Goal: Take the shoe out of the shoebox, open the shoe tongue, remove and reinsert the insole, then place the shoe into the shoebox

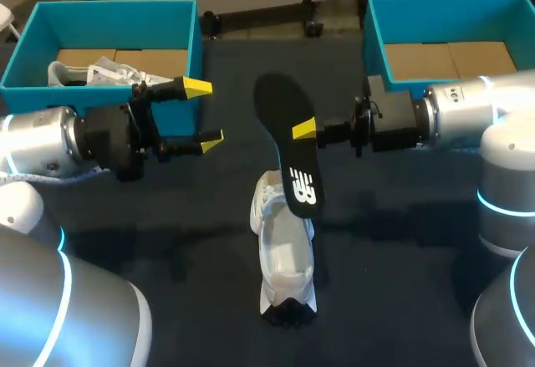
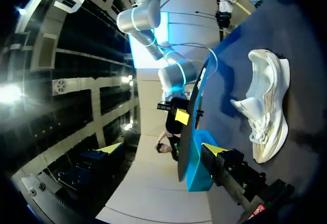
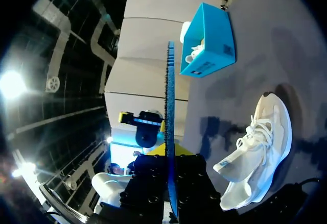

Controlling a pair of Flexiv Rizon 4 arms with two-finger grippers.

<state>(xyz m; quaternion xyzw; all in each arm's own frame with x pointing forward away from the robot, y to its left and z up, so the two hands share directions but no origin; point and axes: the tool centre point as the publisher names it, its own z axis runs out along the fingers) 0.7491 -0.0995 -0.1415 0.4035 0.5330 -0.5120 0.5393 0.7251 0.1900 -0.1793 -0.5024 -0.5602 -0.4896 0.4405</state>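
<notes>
— Mid-table, toward the near edge: white shoe (image 1: 284, 254), laced end pointing at the far edge, mouth gaping.

— Insole?

— Black insole (image 1: 288, 133), pale print on its lower end. Out of the shoe, raised over the laced end, lower tip just above it.

— Held by?

— Right gripper (image 1: 304, 129), fingers pinched on its two faces near mid-length.

— Other arm?

— Left gripper (image 1: 206, 114) spread wide, nothing in it. It hangs beside the insole, apart from it, in front of the blue shoebox (image 1: 180, 16) at the far left corner.
</notes>
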